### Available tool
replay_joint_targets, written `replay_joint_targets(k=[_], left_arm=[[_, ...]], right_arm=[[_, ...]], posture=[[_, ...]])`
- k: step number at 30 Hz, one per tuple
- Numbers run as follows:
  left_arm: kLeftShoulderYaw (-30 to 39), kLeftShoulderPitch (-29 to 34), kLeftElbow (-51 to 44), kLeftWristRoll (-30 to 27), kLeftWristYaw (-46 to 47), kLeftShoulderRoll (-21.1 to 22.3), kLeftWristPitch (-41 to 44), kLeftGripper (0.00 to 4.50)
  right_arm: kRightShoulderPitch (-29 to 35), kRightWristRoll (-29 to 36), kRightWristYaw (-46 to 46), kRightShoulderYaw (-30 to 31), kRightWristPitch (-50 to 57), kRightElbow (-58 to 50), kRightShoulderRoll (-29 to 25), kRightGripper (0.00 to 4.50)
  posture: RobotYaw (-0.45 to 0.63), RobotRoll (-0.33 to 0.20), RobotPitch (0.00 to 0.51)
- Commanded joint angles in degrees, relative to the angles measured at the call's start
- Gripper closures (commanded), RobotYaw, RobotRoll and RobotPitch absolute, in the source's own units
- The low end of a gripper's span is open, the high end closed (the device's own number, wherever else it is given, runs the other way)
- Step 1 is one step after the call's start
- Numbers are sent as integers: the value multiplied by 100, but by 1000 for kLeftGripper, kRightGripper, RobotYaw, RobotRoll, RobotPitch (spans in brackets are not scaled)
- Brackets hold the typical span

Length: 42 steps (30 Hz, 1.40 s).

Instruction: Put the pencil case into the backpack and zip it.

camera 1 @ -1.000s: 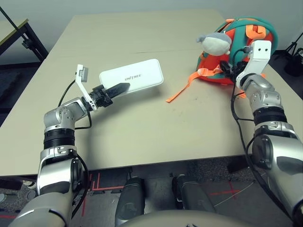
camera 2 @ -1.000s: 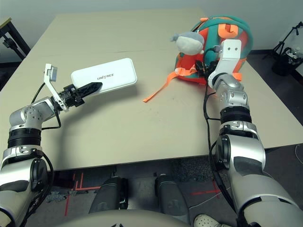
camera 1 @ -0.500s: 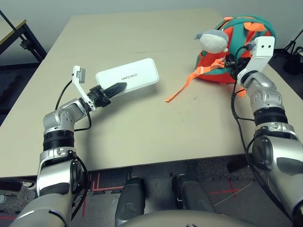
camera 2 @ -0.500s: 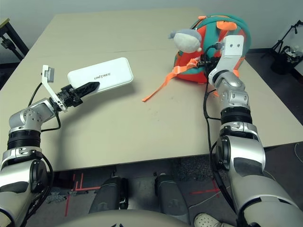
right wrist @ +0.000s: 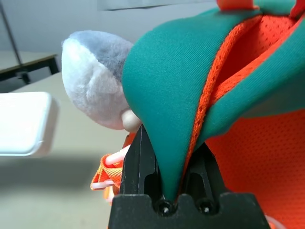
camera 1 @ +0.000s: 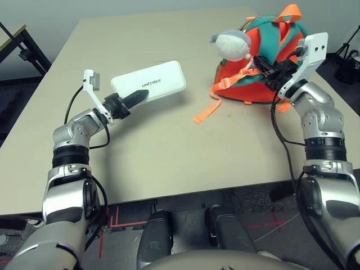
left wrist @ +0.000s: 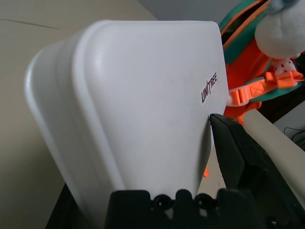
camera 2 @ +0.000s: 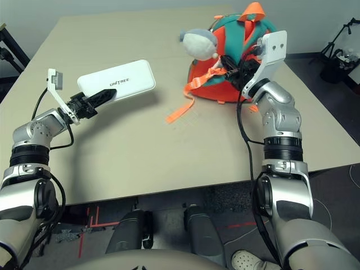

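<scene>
My left gripper (camera 1: 134, 98) is shut on the near end of the white pencil case (camera 1: 149, 84), which it holds a little above the table, lettering up. In the left wrist view the pencil case (left wrist: 143, 105) sits between the black fingers (left wrist: 238, 162). The orange and teal backpack (camera 1: 256, 79) stands at the back right, with its grey plush charm (camera 1: 231, 45) hanging towards the case. My right gripper (camera 1: 271, 68) is shut on the backpack's teal edge (right wrist: 176, 90) and holds that edge up. One orange strap (camera 1: 206, 112) trails onto the table.
The tan table (camera 1: 169, 152) stretches between the case and the backpack. A black stand (camera 1: 25, 50) is off the table's far left corner. Dark gear (camera 1: 351, 56) sits on the floor beyond the right edge.
My right gripper has shut on the backpack's teal edge and drawn it up and inward, so the backpack stands more upright. The left gripper still holds the pencil case. The view has barely shifted.
</scene>
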Motion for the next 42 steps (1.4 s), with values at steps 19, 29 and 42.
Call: replay_joint_targets(k=[19,29,42], left_arm=[[-65,22,-1037,-21,-485,792,-268,1166],[-693,-550,-1723,194,-1184,1316,-361,1171],[-1528,-1385,-729,885,-1447,756,-1336,1171]], right_arm=[[1898,1384,-203,328,1661,-3211,93,4215],[1948,1239,-223,458,1569,-2965,65,4216],[1913,1205,-277,517,1429,-2957,161,4216]], posture=[[-130,0,88],[-105,0,97],[-140,0,79]])
